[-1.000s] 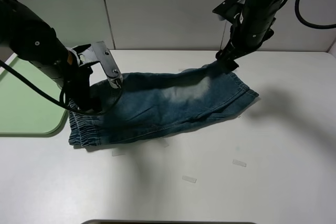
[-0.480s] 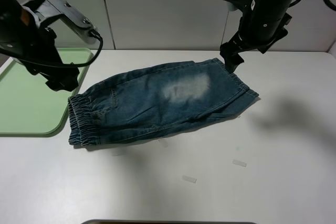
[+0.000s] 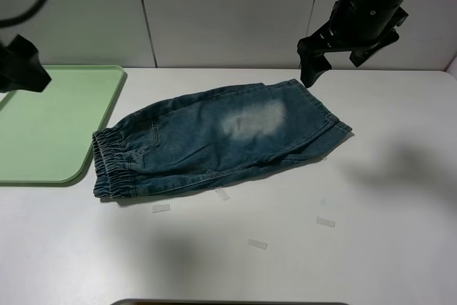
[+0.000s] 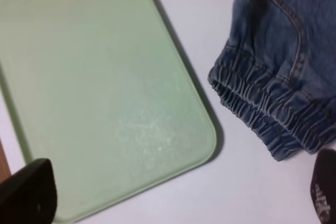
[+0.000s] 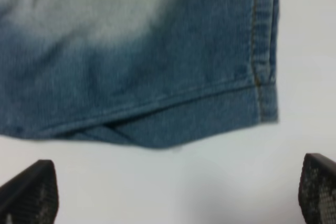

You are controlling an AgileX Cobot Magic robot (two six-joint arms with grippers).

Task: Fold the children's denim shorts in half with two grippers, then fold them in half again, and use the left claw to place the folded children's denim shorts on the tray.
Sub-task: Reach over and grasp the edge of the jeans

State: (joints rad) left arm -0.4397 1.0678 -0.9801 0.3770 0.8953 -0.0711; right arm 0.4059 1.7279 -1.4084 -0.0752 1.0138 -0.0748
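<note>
Tray runs off frame beside folded shorts

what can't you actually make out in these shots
Left gripper: exterior high view, mostly cut off by the left edge.
Tray: its left end runs past the same edge.
Denim shorts: lower layer hidden under the top layer, all views.
Small pale strips: exterior high view, too small to identify.

Bright, even light from above leaves the white table with soft grey shadows, one broad patch right of the shorts. Both wrist views are soft, the right one blurrier. The tray shows a faint pale sheen.
</note>
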